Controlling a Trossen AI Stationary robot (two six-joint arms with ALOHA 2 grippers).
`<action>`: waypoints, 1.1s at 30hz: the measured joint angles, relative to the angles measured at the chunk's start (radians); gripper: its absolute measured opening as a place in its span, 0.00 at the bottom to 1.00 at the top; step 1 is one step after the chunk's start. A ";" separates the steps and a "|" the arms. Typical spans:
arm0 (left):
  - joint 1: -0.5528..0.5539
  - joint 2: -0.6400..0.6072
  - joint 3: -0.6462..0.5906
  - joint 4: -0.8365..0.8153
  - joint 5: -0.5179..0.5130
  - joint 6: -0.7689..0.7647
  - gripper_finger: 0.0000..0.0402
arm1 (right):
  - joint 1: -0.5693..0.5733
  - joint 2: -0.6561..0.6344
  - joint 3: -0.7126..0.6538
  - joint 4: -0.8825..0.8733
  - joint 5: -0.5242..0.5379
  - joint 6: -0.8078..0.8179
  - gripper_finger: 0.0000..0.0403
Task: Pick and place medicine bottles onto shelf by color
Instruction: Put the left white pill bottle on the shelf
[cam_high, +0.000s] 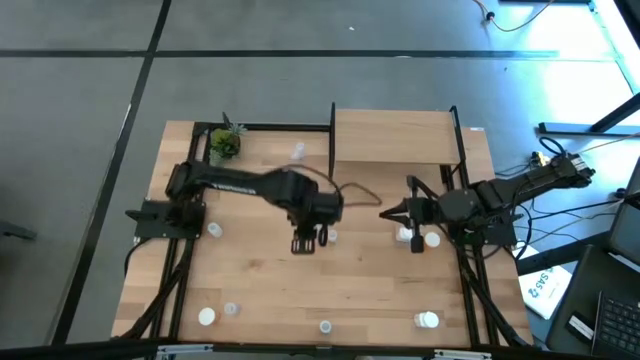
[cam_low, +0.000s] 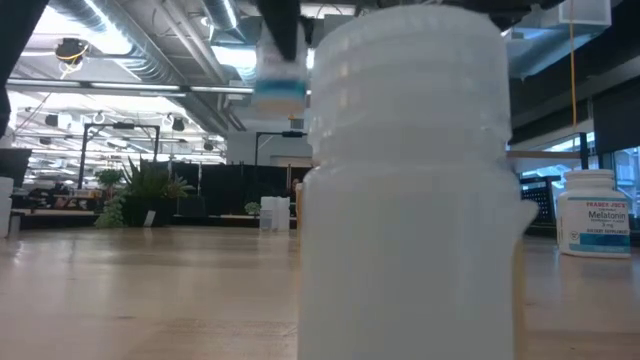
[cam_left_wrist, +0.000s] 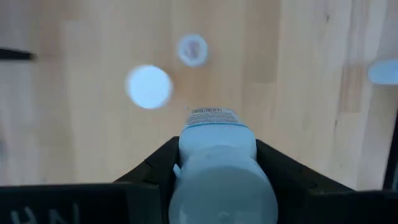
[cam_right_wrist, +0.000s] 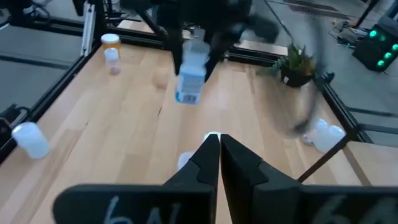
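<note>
My left gripper (cam_high: 308, 243) hangs over the middle of the table, shut on a white medicine bottle with a blue label (cam_right_wrist: 189, 78). The bottle also shows blurred in the low view (cam_low: 280, 75). Straight below it stand a white-capped bottle (cam_left_wrist: 149, 86) and a clear one (cam_left_wrist: 191, 50). My right gripper (cam_right_wrist: 214, 140) is shut on nothing; it waits at the right (cam_high: 383, 213), pointing toward the table's left. The shelf (cam_high: 395, 135) stands at the far edge, its board bare. Other bottles are scattered over the tabletop. My left gripper pinches the white bottle's upper part (cam_left_wrist: 217, 155) between its two fingers (cam_left_wrist: 155, 165), coming from above and pointing down. The bottle hangs below the fingers, nearly upright, label end (cam_left_wrist: 211, 116) lowest, lifted clear of the table.
A potted plant (cam_high: 225, 145) stands at the far left corner. Bottles stand beside my right arm (cam_high: 405, 235) and along the near edge (cam_high: 207, 316) (cam_high: 427, 320). A big white bottle (cam_low: 410, 180) fills the low view, with a labelled one (cam_low: 595, 215) to its right.
</note>
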 joint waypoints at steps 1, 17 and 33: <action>-0.013 0.000 -0.031 0.031 0.000 -0.018 0.38 | 0.006 0.000 0.000 -0.004 0.000 -0.003 0.05; -0.067 0.000 -0.353 0.381 -0.040 -0.117 0.38 | 0.067 0.001 0.000 -0.013 -0.097 -0.076 0.05; -0.072 -0.001 -0.465 0.520 -0.053 -0.139 0.38 | 0.067 0.001 0.000 -0.012 -0.096 -0.076 0.05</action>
